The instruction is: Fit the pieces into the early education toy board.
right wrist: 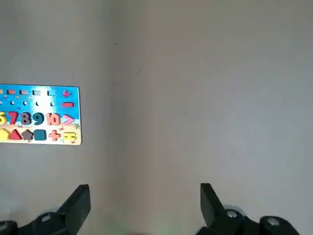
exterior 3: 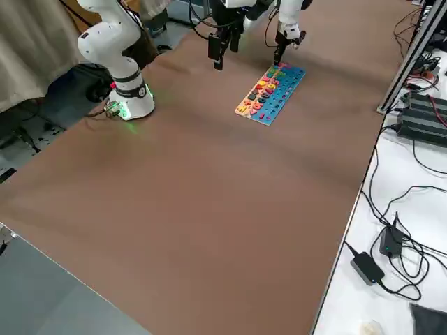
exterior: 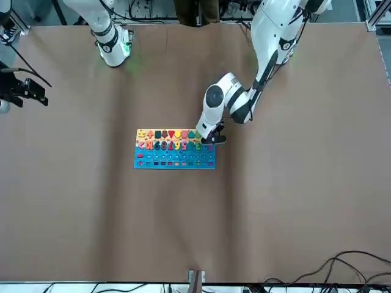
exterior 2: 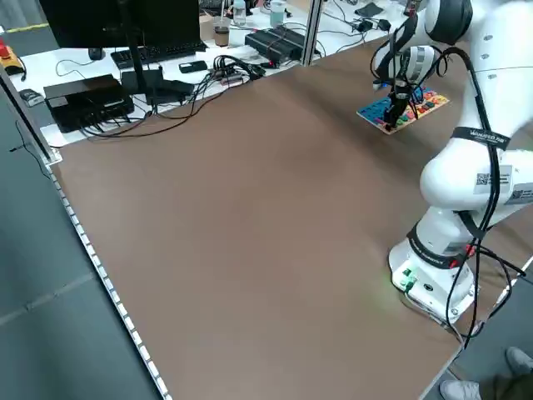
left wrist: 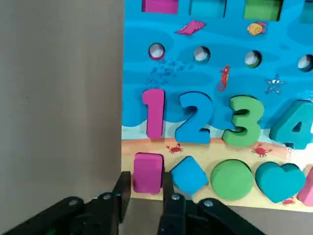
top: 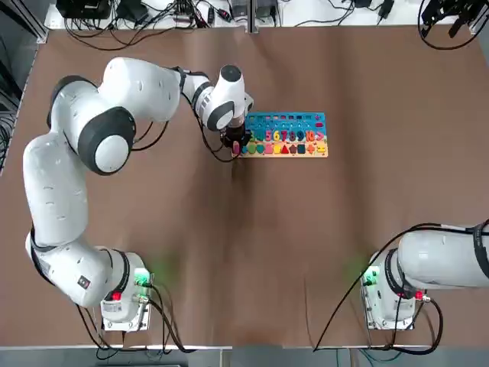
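Now, left gripper [left wrist: 145,197] astride pink piece [left wrist: 147,172], board [left wrist: 205,122] corner

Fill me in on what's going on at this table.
The left gripper is down at the corner of the early education toy board, its fingers on either side of a pink rectangular piece sitting in the wooden strip's end slot, below the pink number 1. The right gripper hangs open over bare table, away from the board.
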